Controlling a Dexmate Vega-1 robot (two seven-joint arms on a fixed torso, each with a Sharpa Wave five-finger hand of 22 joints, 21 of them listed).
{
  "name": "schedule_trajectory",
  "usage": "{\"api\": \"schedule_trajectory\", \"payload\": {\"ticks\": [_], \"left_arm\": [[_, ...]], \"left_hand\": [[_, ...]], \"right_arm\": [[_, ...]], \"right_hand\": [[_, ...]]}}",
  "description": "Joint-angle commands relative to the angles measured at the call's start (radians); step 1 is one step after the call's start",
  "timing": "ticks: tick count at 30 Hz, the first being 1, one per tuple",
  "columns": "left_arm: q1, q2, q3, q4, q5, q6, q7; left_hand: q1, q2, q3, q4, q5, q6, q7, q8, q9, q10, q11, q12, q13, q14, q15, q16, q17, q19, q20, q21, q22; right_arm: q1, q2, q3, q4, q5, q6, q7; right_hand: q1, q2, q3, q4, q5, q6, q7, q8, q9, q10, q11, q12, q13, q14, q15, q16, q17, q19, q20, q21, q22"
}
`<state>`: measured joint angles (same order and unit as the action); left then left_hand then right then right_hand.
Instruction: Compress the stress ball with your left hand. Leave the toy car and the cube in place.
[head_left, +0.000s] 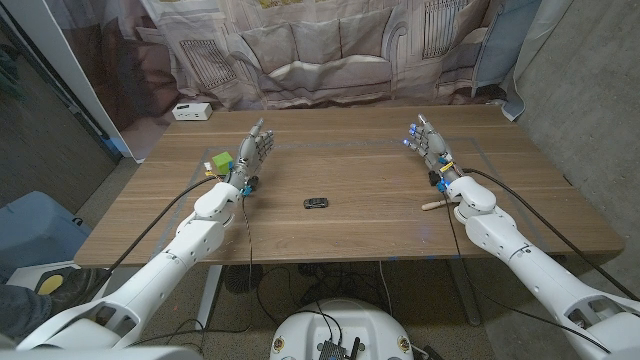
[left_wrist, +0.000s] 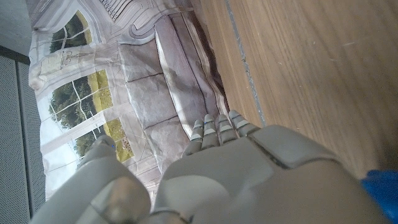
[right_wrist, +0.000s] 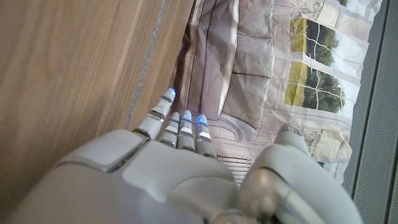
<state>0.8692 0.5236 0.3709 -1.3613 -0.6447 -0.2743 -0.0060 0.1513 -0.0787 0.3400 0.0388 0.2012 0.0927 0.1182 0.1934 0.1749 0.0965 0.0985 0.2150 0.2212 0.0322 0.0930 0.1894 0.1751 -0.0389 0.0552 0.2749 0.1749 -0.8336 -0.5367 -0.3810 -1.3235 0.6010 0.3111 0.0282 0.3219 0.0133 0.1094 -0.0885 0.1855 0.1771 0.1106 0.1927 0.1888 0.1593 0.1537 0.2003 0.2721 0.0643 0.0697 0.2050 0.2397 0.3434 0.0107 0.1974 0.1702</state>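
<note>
The stress ball cannot be picked out for certain; it may be hidden behind the left hand (head_left: 256, 150), which stands just beside the cube (head_left: 221, 160) on the side toward the toy car (head_left: 316, 202). Such a ball should be light, soft and springy, and likely to squirt sideways if pinched off-centre. It is best wrapped around its middle, with the thumb set opposite the fingers.

The left hand's fingers are straight and uncurled, clamped on nothing. The green-and-yellow cube sits so close that it is the chief hazard, since a closing or sweeping hand could nudge it. The toy car lies well apart from the cube, toward the desk's (head_left: 360, 170) middle, out of the way. Far across from the cube, the right hand (head_left: 428, 142) is likewise uncurled and empty, with a small pale stick (head_left: 436, 205) by its wrist. A white box (head_left: 190, 111) sits beyond the cube at the desk's far edge.
</note>
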Motion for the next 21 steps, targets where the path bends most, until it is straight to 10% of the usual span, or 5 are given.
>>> {"api": "schedule_trajectory", "payload": {"ticks": [1,21], "left_arm": [[0.02,-0.006,-0.003,-0.029,0.004,-0.07,-0.028],[0.082,0.066,-0.026,-0.213,0.165,-0.001,0.184]], "left_hand": [[0.009,0.002,0.007,-0.002,0.004,0.003,0.005,0.005,0.002,0.007,0.006,0.006,0.001,0.002,0.009,0.007,0.004,0.01,0.0,0.004,0.001],[0.041,0.017,0.015,-0.031,-0.005,0.084,0.002,0.018,0.003,0.088,0.004,0.029,-0.014,0.094,-0.004,0.024,0.003,0.093,0.006,0.003,0.001]], "right_arm": [[0.007,-0.043,-0.018,-0.037,-0.1,0.014,-0.029],[0.031,-0.045,-0.006,0.04,-0.088,0.111,0.051]], "right_hand": [[0.008,0.0,0.008,0.001,0.006,0.01,0.002,0.004,0.002,0.008,-0.001,0.005,0.001,0.003,0.007,0.005,0.003,0.01,0.0,0.003,0.002],[0.009,0.001,0.007,-0.003,0.004,0.02,0.005,0.006,0.001,0.014,-0.003,0.006,-0.01,0.008,0.01,0.005,-0.003,-0.001,0.003,-0.003,0.002]]}}
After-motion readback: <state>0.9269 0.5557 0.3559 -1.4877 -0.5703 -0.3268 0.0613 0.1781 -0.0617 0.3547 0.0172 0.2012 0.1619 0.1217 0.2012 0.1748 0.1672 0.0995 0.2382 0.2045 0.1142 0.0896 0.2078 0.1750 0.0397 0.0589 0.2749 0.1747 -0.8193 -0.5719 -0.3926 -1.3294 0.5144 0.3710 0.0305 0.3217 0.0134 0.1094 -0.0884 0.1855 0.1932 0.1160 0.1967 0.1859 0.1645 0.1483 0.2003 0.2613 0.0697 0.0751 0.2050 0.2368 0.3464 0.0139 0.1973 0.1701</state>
